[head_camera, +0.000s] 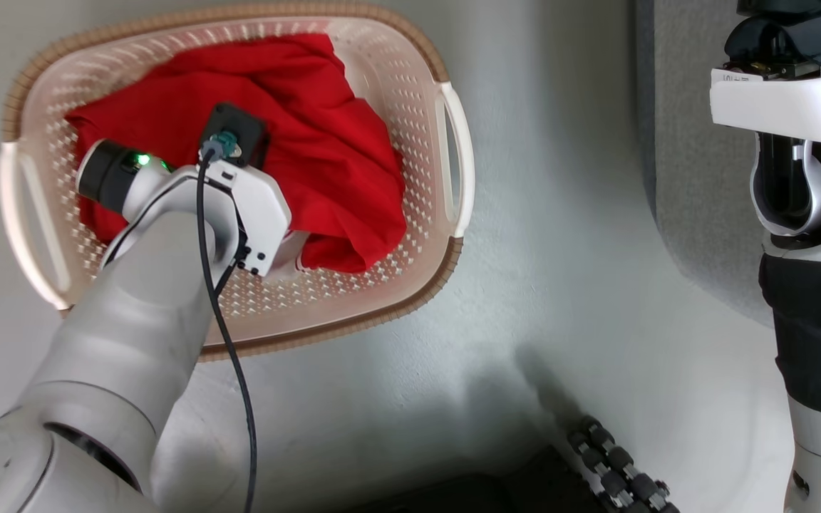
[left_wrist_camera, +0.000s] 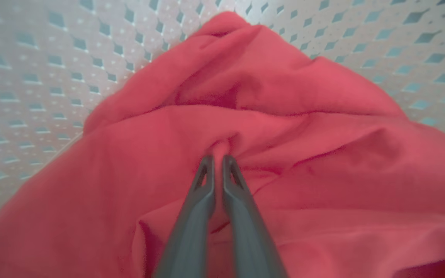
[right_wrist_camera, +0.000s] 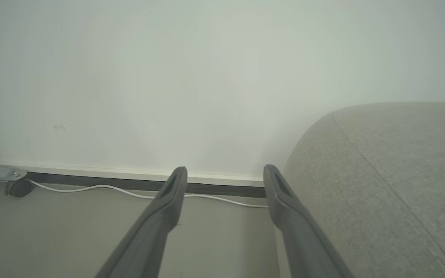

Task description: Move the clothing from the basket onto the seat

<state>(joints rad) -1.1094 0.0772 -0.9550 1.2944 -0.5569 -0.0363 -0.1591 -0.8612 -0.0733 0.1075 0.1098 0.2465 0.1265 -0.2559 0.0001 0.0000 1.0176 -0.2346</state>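
The cream basket stands on the floor at the upper left of the head view, with the bright red clothing bunched inside it. My left arm reaches down into the basket and its wrist hides the fingers there. In the left wrist view my left gripper is shut, pinching a raised fold of the clothing. The perforated basket wall rises behind the fabric. My right gripper is open and holds nothing, beside the rounded end of the grey seat. The seat also lies at the right of the head view.
My right arm hangs in front of the seat at the far right. The robot's dark base with rollers is at the bottom. A white cable runs along the skirting, near a small caster. Pale floor separates basket and seat.
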